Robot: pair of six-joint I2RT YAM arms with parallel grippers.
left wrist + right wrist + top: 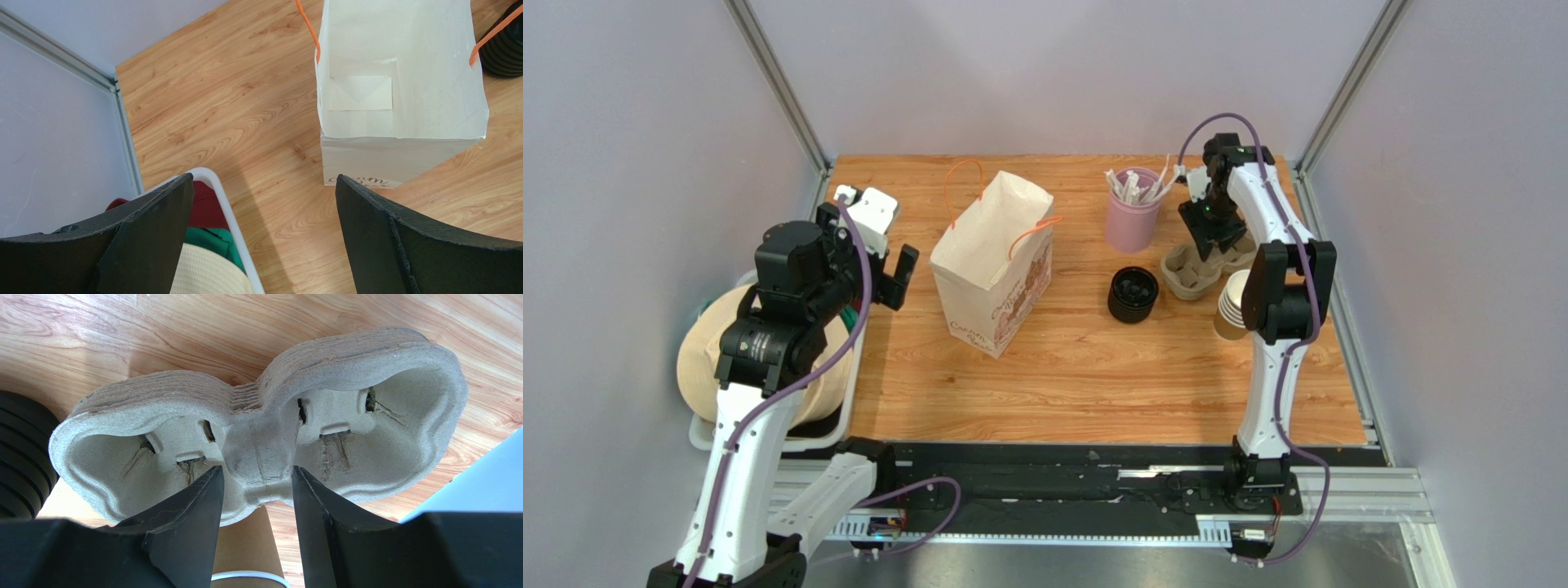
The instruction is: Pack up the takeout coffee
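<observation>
Bag stands open on table, ctr-left; left wrist view shows it empty, so nothing packed yet. No lidded coffee in view, only cup stack and black lid stack at right; coffee prob. not yet made up. Right jaws, part open, straddle middle ridge of pulp carrier; can't tell if gripping. Left jaws wide open, holding nothing, beside bag.

Soft, even light fills all three views brightly, the paper bag nearly washed white, with only faint shadows on the wooden table.
</observation>
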